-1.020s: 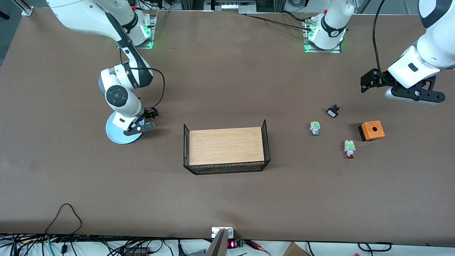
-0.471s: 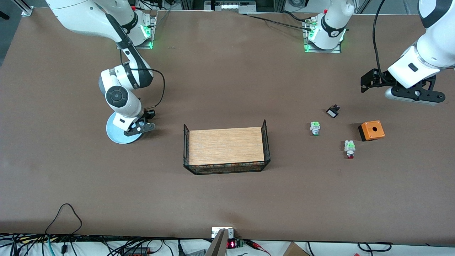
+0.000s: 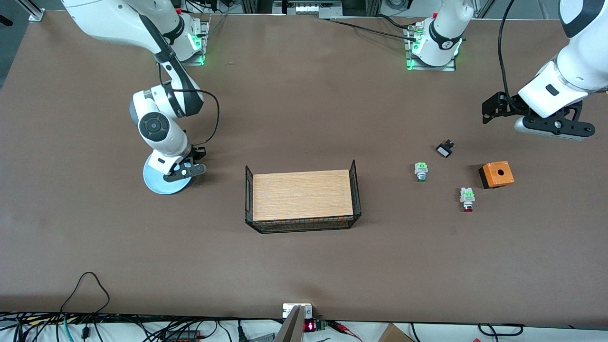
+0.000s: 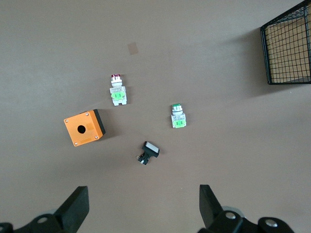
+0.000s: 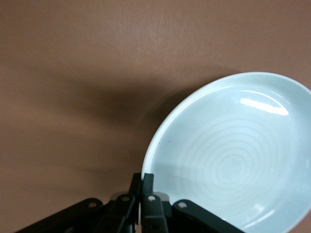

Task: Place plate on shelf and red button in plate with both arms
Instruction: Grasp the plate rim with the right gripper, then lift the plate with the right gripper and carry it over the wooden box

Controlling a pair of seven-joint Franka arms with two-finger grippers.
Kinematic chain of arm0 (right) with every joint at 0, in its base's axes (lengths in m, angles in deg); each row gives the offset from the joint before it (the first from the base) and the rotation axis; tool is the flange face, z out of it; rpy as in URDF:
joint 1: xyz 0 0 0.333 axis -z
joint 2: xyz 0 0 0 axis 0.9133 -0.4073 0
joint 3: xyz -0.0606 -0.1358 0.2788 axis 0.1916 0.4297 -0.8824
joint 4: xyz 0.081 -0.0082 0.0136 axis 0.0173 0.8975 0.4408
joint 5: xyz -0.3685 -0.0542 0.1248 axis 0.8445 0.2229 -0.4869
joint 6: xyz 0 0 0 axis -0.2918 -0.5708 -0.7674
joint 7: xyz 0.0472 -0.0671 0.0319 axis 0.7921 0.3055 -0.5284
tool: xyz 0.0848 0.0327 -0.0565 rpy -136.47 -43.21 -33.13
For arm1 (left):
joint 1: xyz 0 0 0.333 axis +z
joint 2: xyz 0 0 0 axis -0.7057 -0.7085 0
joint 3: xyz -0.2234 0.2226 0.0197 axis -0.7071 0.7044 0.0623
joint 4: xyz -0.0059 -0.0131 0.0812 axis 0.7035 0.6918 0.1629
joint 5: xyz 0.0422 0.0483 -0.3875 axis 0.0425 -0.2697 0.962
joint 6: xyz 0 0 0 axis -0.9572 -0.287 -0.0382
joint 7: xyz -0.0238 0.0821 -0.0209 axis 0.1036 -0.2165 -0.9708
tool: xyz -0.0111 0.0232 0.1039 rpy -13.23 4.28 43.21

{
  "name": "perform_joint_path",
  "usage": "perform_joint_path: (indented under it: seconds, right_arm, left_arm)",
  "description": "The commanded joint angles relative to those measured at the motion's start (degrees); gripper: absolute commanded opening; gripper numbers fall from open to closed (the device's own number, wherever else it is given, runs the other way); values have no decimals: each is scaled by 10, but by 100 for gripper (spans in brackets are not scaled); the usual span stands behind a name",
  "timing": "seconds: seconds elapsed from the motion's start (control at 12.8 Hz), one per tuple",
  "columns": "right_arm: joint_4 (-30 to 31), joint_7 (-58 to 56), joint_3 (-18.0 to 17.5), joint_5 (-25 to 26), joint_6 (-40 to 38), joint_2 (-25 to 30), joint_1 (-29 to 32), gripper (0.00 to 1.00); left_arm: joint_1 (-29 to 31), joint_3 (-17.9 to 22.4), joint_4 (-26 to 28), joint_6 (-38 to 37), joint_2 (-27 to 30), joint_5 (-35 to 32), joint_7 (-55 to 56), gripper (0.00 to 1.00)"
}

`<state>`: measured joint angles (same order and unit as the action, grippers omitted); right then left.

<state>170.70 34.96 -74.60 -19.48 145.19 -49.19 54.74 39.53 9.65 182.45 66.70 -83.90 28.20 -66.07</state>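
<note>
**Right tool pinches the plate rim; left tool hangs spread over the switches**

The wire basket with its wooden floor sits mid-surface and serves as the landmark here.

Toward the right arm's end of the surface from the basket, the light blue plate lies a little farther from the front camera than the basket's near wall. The right tool is down at the plate's basket-side edge, its fingers pressed together on the rim; the right wrist view shows the rim caught between them and the plate's ringed inside facing up.

Toward the left arm's end from the basket lie four small parts, well apart from it. The red button rests on its side, red cap pointing toward the front camera, about level with the basket's middle. The green-capped switch lies between the basket and the orange box. A small black-and-white part lies farther from the front camera than the rest.

The left tool waits in the air, over bare surface near the orange box, fingers spread wide and holding nothing.
</note>
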Motion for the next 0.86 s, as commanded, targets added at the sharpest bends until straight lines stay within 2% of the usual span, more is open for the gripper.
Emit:
perform_joint_path:
  seconds: [0.0, 0.31, 0.78]
  right_arm:
    - [-15, -18, -4, 8, -44, 58, -17, 0]
    - [-90, -110, -7, 5, -103, 99, -40, 0]
    - [-203, -201, -50, 3, -168, 103, -92, 0]
  left_arm:
    - [-3, 4, -18, -14, -8, -1, -13, 100]
    - [-3, 4, -18, -14, -8, -1, -13, 100]
    - [-4, 4, -18, -15, -8, -1, -10, 100]
